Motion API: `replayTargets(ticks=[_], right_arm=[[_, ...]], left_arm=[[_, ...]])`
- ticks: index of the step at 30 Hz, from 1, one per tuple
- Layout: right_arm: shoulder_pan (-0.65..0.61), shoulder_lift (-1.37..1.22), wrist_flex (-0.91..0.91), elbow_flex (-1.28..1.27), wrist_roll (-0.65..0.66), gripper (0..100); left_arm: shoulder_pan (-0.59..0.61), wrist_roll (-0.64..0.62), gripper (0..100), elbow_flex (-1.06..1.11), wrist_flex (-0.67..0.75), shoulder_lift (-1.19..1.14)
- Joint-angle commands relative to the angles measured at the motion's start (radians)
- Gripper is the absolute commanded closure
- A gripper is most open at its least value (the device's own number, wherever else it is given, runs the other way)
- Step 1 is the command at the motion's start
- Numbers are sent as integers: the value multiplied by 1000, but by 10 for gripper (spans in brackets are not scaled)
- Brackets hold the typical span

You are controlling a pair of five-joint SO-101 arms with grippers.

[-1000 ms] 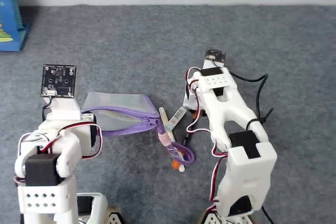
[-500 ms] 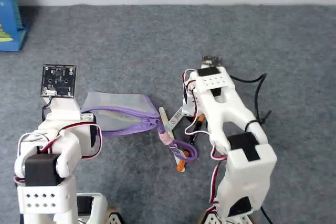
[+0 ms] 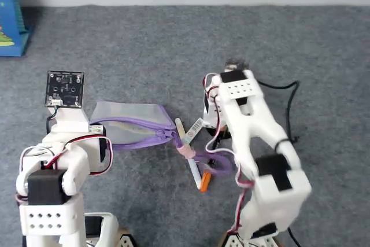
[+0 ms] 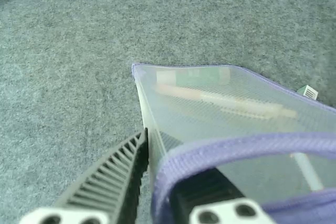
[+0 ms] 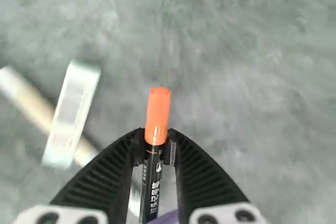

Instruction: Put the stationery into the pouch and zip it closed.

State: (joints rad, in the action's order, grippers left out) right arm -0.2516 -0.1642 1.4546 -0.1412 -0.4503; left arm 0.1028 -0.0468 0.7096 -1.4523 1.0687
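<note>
Purple-trimmed mesh pouch (image 3: 132, 122) lies on the grey counter (image 3: 144, 39), its left end at the left arm (image 3: 63, 143). Loose pens (image 3: 193, 166) lie just right of its zip end. The right arm (image 3: 254, 137) has swung its near part rightward within the last second.

Left wrist view: the left claw (image 4: 152, 153) pinches the pouch's edge, and stationery (image 4: 220, 100) already shows through the mesh.

Right wrist view: the right claw (image 5: 156, 139) is closed on an orange-capped pen (image 5: 157, 109). Judged from this, the pickup is done and insertion into the pouch comes next.
</note>
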Motion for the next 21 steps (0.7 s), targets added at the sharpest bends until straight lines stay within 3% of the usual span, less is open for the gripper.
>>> replayTargets(ticks=[1, 11, 21], right_arm=[[4, 237, 119, 15, 0, 991], [-28, 842, 137, -195, 114, 991], [-59, 1402, -77, -480, 224, 991]], left_arm=[[-3, -9, 987, -8, 20, -3], [-3, -9, 987, -8, 20, -3], [-3, -9, 987, -8, 20, -3]])
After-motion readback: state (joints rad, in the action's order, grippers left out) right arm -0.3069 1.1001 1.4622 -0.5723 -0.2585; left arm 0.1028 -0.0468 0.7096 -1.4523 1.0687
